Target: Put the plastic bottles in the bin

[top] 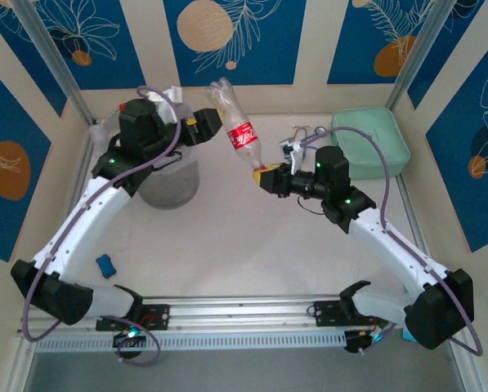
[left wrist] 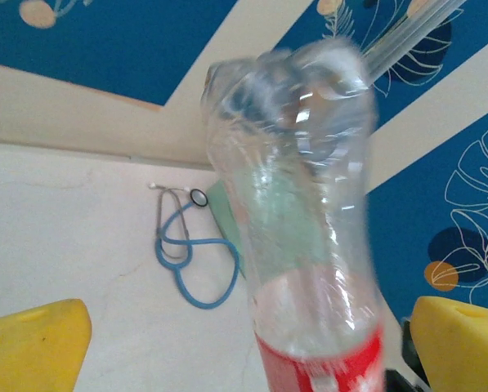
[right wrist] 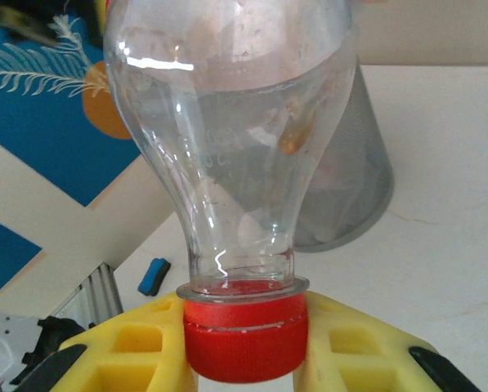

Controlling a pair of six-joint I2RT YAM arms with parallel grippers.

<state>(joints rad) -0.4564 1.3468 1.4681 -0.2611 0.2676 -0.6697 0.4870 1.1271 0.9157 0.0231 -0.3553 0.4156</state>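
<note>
A clear plastic bottle (top: 239,133) with a red label hangs tilted in the air over the table, base up and to the left. My right gripper (top: 268,176) is shut on its red cap (right wrist: 244,341), with the yellow fingers (right wrist: 129,351) pressed on both sides. My left gripper (top: 201,126) stands open beside the bottle's upper body. In the left wrist view the bottle (left wrist: 309,212) rises between the wide-apart yellow fingers (left wrist: 31,343), touching neither. The bin (top: 168,184), a grey translucent bucket, stands under the left arm and shows behind the bottle (right wrist: 354,163).
A mint-green square case (top: 373,149) sits at the back right, with a blue stethoscope (left wrist: 186,255) lying on the table beside it. A small blue object (top: 105,265) lies near the left arm's base. A metal rail (top: 244,314) runs along the near edge.
</note>
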